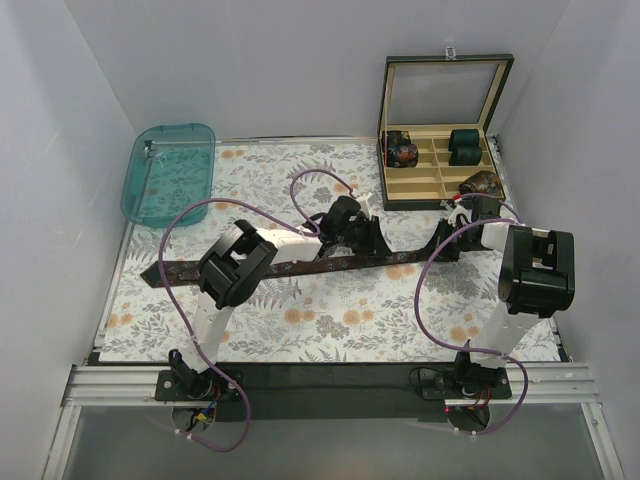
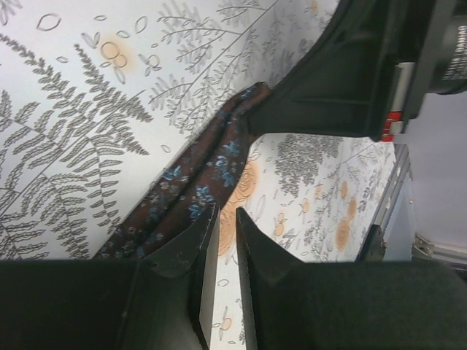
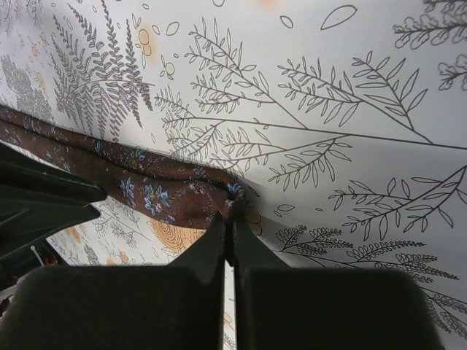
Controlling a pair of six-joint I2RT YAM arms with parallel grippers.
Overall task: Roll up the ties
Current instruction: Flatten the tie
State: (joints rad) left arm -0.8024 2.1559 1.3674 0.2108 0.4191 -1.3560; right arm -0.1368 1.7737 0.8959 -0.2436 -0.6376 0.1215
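Brown tie lies stretched left to right across the floral cloth, its pointed end at the left. The left gripper hangs low over the tie's right half, its fingers narrowly apart and the tie just beside them. The right gripper has its fingers pressed together, nipping the bunched right end. Beyond sit a tray at back left and a box at back right.

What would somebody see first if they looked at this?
A long brown tie stretched across the flowery tablecloth in the middle, its thin end pinched in the right arm's fingers. Then the open box of rolled bundles at the far right and the see-through teal tray at the far left.
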